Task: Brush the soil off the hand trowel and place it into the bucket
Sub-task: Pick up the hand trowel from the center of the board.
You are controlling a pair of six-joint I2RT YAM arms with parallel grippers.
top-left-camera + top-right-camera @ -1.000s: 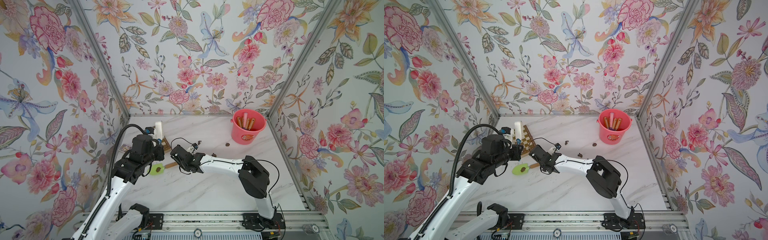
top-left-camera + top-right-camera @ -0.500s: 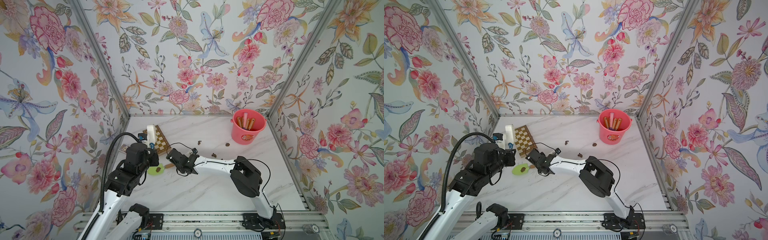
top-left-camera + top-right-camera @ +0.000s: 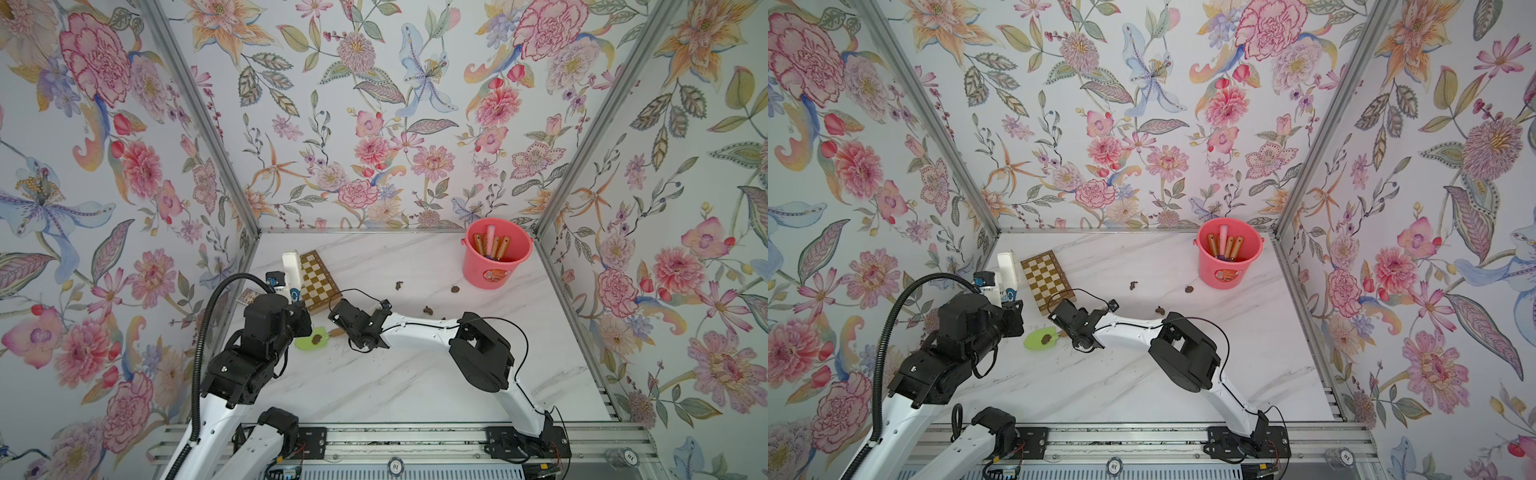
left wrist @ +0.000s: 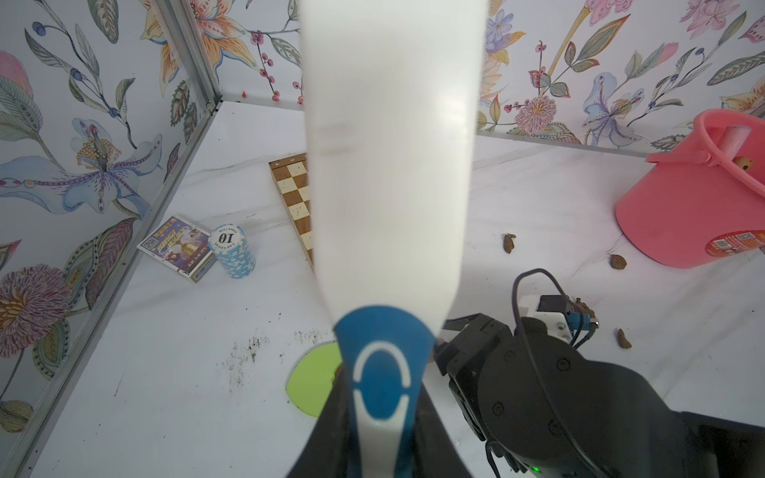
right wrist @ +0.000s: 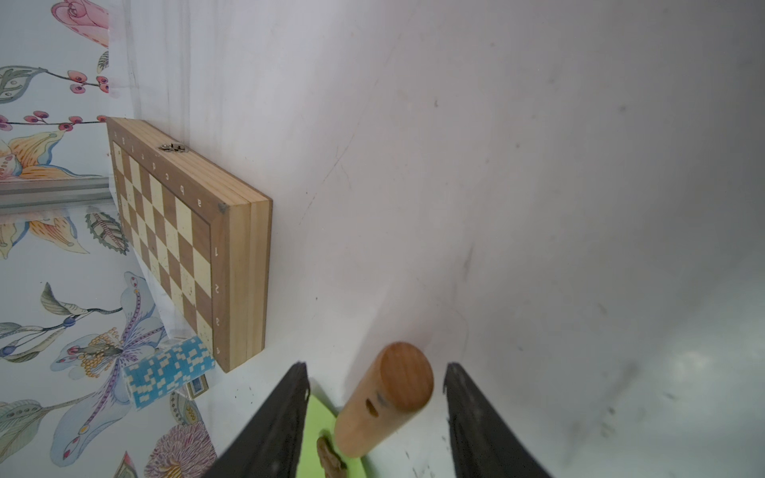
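Grasping step: my right fingers [image 5: 285,414] straddle, apart, the lime-green wooden-handled hand trowel [image 3: 306,343] at ten o'clock on the bench [image 3: 374,386]. My left fingers [image 4: 327,438] clamp the white plastic brush [image 3: 291,270]. Next I'd close squarely.

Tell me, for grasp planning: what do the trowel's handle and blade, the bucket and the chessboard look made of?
Handle: bare wood, matte; grain rings show on its end.
Blade: probably plastic, smooth lime green.
Bucket: moulded plastic, slight sheen, thick rim.
Chessboard: wood, with layered pale edges and a metal clasp.
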